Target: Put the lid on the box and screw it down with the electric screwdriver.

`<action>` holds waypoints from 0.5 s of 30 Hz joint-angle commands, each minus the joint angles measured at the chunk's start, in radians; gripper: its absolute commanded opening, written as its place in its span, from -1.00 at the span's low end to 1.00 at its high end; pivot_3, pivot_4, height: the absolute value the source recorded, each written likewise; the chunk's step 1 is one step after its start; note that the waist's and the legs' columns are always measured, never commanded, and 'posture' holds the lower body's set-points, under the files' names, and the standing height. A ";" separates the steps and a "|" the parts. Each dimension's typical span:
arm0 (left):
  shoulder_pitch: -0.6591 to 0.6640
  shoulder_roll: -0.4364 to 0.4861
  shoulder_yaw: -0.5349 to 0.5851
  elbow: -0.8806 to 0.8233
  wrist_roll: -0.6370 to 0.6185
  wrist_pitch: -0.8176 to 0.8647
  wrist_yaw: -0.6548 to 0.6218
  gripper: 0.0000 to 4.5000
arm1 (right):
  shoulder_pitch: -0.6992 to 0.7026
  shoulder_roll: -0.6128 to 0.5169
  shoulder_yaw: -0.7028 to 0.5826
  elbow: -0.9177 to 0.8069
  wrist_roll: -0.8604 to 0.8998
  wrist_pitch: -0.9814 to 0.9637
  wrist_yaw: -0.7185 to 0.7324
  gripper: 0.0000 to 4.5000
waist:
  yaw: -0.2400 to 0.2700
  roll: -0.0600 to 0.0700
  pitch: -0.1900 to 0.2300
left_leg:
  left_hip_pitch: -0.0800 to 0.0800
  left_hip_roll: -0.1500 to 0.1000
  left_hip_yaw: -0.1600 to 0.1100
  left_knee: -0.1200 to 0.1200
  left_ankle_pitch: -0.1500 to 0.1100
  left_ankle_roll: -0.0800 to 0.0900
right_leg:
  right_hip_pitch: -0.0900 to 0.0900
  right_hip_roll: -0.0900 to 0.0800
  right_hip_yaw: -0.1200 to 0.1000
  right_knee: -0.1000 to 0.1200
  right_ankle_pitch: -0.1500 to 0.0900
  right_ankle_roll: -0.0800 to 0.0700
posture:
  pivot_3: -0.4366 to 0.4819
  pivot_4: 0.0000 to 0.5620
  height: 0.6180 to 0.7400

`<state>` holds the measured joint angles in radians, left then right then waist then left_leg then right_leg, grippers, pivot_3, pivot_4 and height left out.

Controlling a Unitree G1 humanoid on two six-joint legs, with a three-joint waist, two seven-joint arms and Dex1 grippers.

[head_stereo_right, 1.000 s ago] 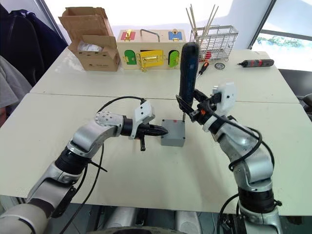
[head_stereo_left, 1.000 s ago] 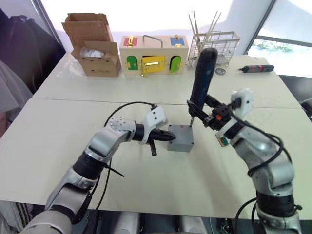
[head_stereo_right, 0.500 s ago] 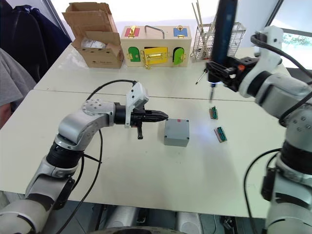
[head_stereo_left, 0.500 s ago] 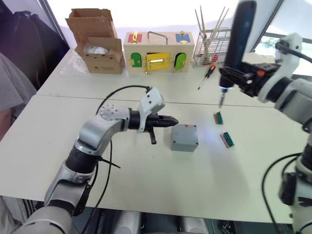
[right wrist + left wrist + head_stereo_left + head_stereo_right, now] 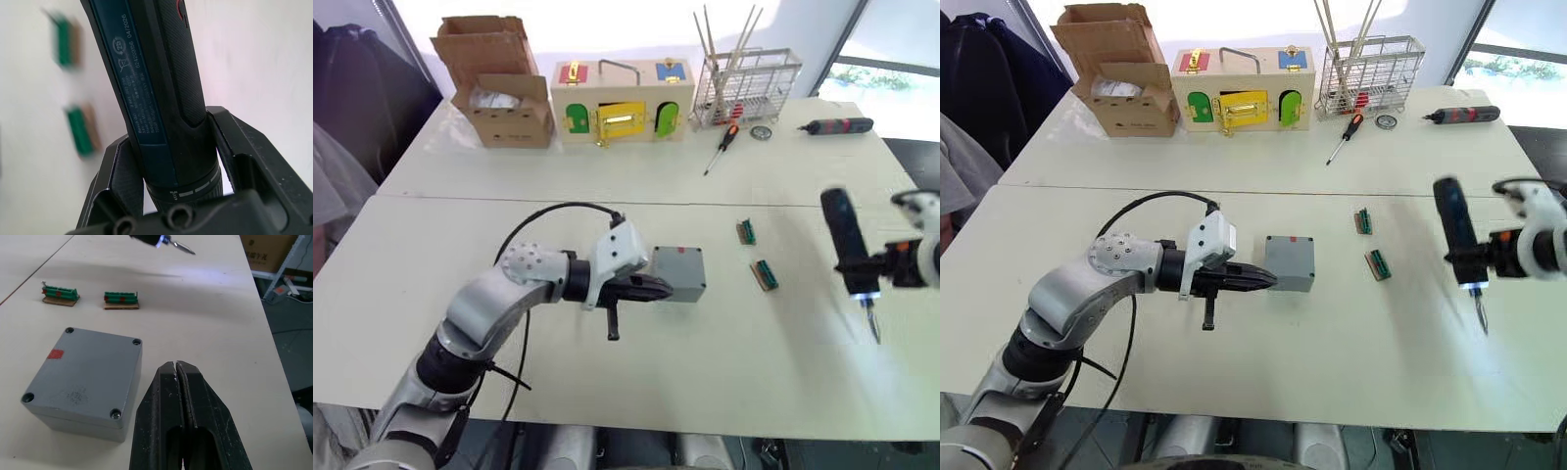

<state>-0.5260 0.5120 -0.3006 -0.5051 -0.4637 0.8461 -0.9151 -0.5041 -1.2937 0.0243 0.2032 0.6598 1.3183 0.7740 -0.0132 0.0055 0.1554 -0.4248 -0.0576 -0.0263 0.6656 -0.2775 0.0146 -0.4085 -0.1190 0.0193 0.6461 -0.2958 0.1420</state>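
The grey box (image 5: 677, 273) stands mid-table with the lid (image 5: 90, 364) sitting on it, a screw head in each corner and a small red mark on top. My left gripper (image 5: 662, 288) is shut and empty, its fingertips (image 5: 175, 377) close beside the box's near side. Far to the right, my right gripper (image 5: 864, 265) is shut on the electric screwdriver (image 5: 842, 227). The tool is held tipped well over above the table, its thin bit (image 5: 871, 324) pointing toward the near edge and slightly down, well away from the box. The right wrist view shows the fingers clamped around its dark barrel (image 5: 156, 83).
Two green terminal blocks (image 5: 747, 232) (image 5: 765, 275) lie between the box and the screwdriver. On the far table stand a cardboard box (image 5: 499, 93), a wooden box with coloured doors (image 5: 617, 103) and a wire rack (image 5: 744, 83), with a red-and-black hand screwdriver (image 5: 720, 149) and a small dark driver (image 5: 832, 125).
My right arm has carried the electric screwdriver from above the box's corner up, then far right and down. The left gripper stays shut beside the box. The camera has shifted.
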 commanded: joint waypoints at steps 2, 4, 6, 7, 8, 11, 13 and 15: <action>0.029 0.014 -0.009 -0.071 -0.023 0.006 0.015 -1.00 | -0.031 0.008 0.012 0.027 -0.020 0.043 0.066 -0.17 | 0.000 0.001 0.000 | 0.000 0.000 0.000 0.000 0.002 -0.003 | 0.000 0.000 0.000 0.000 0.000 0.000 | -0.05 -0.47 0.99; 0.040 0.020 -0.010 -0.071 -0.019 0.001 0.020 -1.00 | -0.058 0.027 0.031 0.042 -0.028 0.076 0.072 -0.17 | 0.002 0.001 0.000 | 0.000 0.000 0.000 0.001 0.002 -0.003 | 0.000 0.000 0.000 0.000 0.000 0.000 | -0.05 -0.47 0.99; 0.050 0.025 -0.014 -0.068 -0.010 -0.008 0.027 -1.00 | -0.079 0.049 0.046 0.058 -0.041 0.100 0.070 -0.17 | 0.003 0.000 0.001 | 0.000 0.000 0.000 0.001 0.002 -0.003 | 0.000 0.000 0.000 0.001 0.000 0.000 | -0.05 -0.47 0.99; 0.054 0.026 -0.017 -0.065 -0.008 -0.011 0.029 -1.00 | -0.083 0.056 0.060 0.064 -0.054 0.098 0.071 -0.17 | 0.003 0.000 0.000 | 0.000 0.000 0.000 0.001 0.001 -0.002 | 0.001 0.000 0.000 0.000 0.000 0.000 | -0.05 -0.47 0.99; 0.057 0.027 -0.021 -0.064 -0.007 -0.014 0.031 -1.00 | -0.086 0.059 0.071 0.068 -0.065 0.094 0.074 -0.17 | 0.005 0.000 0.000 | 0.000 0.000 0.000 0.001 0.002 -0.003 | 0.001 0.000 0.000 0.000 0.000 0.000 | -0.05 -0.47 0.99; 0.062 0.032 -0.023 -0.051 -0.002 -0.023 0.038 -1.00 | -0.092 0.068 0.099 0.079 -0.107 0.064 0.078 0.27 | 0.013 0.000 0.001 | 0.000 0.000 -0.001 0.001 0.002 -0.004 | 0.001 0.000 0.000 0.000 0.000 0.000 | -0.05 -0.47 0.99; 0.058 0.055 -0.016 -0.023 0.018 -0.045 0.031 -1.00 | -0.097 0.073 0.108 0.075 -0.130 0.050 0.078 0.53 | 0.017 0.000 0.001 | 0.000 0.000 0.000 0.002 0.003 -0.005 | 0.001 0.000 0.000 0.000 0.000 0.000 | -0.05 -0.47 0.99; 0.044 0.075 0.005 0.025 0.039 -0.071 0.030 -1.00 | -0.107 0.079 0.110 0.075 -0.143 0.049 0.080 0.84 | 0.020 0.000 0.001 | 0.000 0.000 0.000 0.002 0.003 -0.005 | 0.001 0.000 0.000 0.000 0.000 0.000 | -0.05 -0.47 0.99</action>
<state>-0.4649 0.5741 -0.3301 -0.5016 -0.4447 0.8109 -0.8851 -0.5892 -1.2142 0.1426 0.2800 0.5391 1.3754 0.8540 0.0071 0.0058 0.1559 -0.4248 -0.0580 -0.0266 0.6677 -0.2746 0.0095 -0.4075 -0.1188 0.0188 0.6463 -0.2958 0.1420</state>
